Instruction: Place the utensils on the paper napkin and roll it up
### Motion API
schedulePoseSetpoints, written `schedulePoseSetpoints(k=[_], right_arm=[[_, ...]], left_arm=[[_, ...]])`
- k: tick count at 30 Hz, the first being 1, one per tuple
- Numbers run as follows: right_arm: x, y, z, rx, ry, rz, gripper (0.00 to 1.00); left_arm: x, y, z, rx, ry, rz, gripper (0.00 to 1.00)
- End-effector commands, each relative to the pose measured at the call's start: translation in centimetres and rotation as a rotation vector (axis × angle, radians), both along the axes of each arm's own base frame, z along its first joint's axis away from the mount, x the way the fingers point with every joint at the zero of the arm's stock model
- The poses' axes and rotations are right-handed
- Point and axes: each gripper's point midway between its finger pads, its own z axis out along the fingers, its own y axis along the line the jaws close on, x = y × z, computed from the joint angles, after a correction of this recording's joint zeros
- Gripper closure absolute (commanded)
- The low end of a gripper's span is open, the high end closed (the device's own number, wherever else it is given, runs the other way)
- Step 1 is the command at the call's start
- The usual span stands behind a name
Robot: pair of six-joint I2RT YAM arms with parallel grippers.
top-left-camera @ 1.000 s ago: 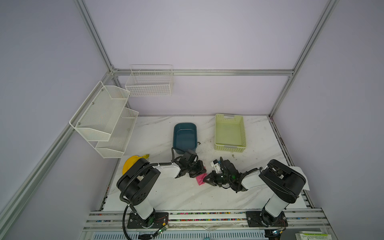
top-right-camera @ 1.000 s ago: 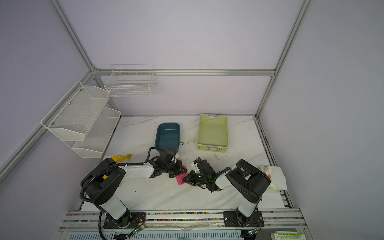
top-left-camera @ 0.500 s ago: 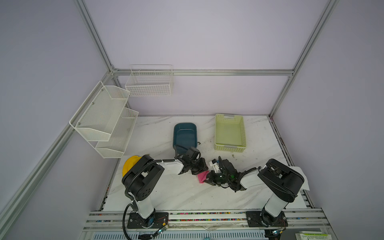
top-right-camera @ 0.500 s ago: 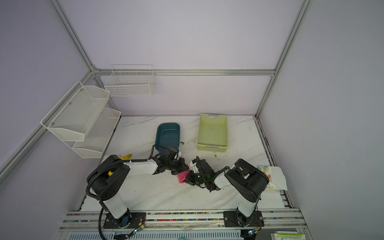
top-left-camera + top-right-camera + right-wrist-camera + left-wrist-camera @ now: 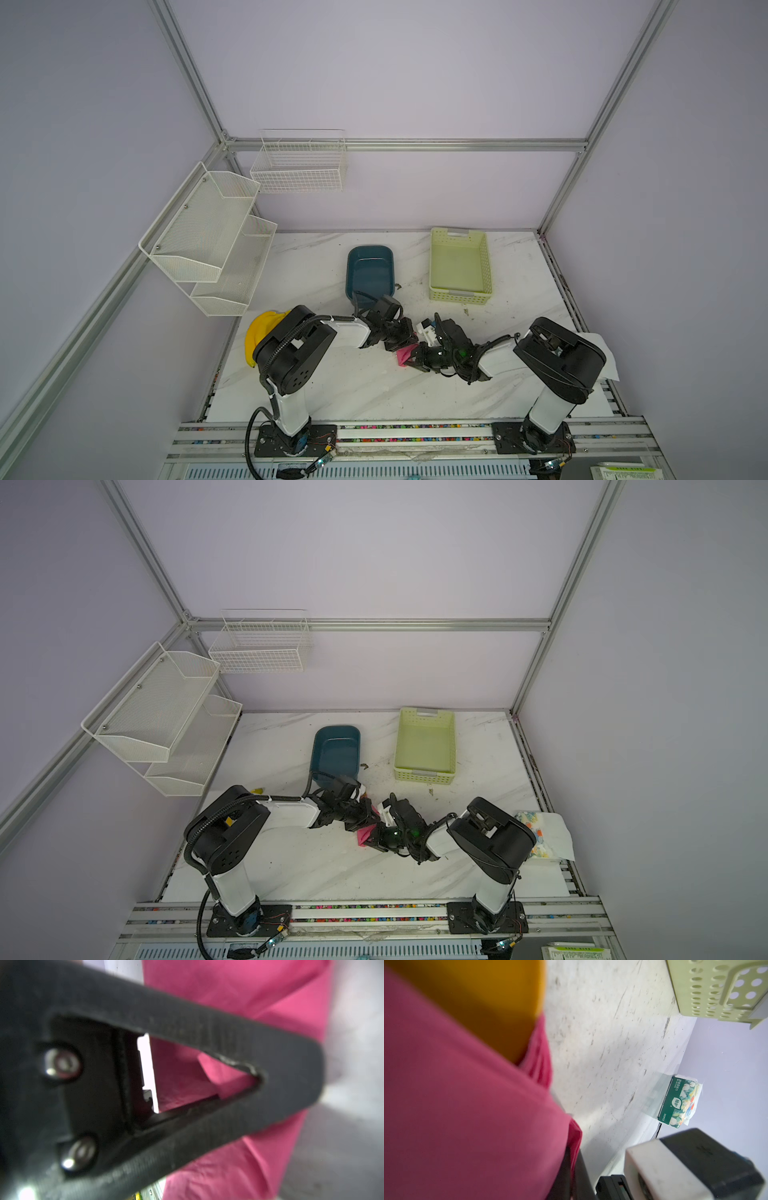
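Your thin pink paper napkin [image 5: 404,356] is bunched into a crumpled wad right between your two hands, roughly mid-way across the white marble bench [image 5: 374,390]. Up close in the left wrist view, an orange plastic utensil [image 5: 483,1001] pokes out of the pink folds, but it's too blurry to say which one. Your left hand [image 5: 409,338] is fully closed, pinching the far end of the wad. Your right hand [image 5: 412,362] is clamped tight on the near end, its tips almost meeting the left one's.

The dark blue plastic tub [image 5: 370,270] sits just behind the left hand. The pale green perforated plastic basket [image 5: 459,266] is further back from the right hand. The yellow banana [image 5: 257,336] lies out beside the left arm, well away from its hand. The green patterned tissue packet [image 5: 536,833] is way off beyond the right arm, at the bench edge.
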Motion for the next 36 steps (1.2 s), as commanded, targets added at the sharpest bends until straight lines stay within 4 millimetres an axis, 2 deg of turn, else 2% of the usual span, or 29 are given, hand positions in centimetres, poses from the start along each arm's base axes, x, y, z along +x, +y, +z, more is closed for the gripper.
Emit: schedulePoseSetpoints(k=[1,9,14,22,28,31,33,36], right_arm=[[-3.1,-5.1,-6.1,-0.298,0.162,-0.046,1.00],[-2.1,-4.4,-3.6,-0.253,0.121,-0.058,1.00],[-2.0,-4.1,-2.0,-0.225,0.101,-0.062,0.93],[-1.9,-6.2,1.2,-0.291,0.056,-0.110,0.76],[-1.0,-7.7,5.2,-0.305,-0.012,-0.199,0.71],[-0.5,-5.8,7.6,-0.185,-0.065,-0.163,0.71],[-0.4,-3.7,9.0,-0.067,-0.081,-0.111,0.78],[0.2,-1.8,8.9,-0.022,-0.078,-0.070,0.89]], left_arm=[[-0.2,1.4,-2.2,0.063,-0.005,0.018,1.00],[-1.2,3.4,-4.9,0.115,-0.028,0.034,1.00],[-1.8,3.6,-6.4,0.095,-0.011,0.041,1.00],[-2.6,4.1,-7.9,0.105,0.023,0.047,1.00],[-2.5,4.0,-7.9,0.099,0.022,0.045,1.00],[-2.5,3.9,-7.9,0.097,0.024,0.042,1.00],[-2.4,3.8,-7.9,0.094,0.024,0.041,1.00],[-2.5,3.9,-8.0,0.099,0.027,0.042,1.00]])
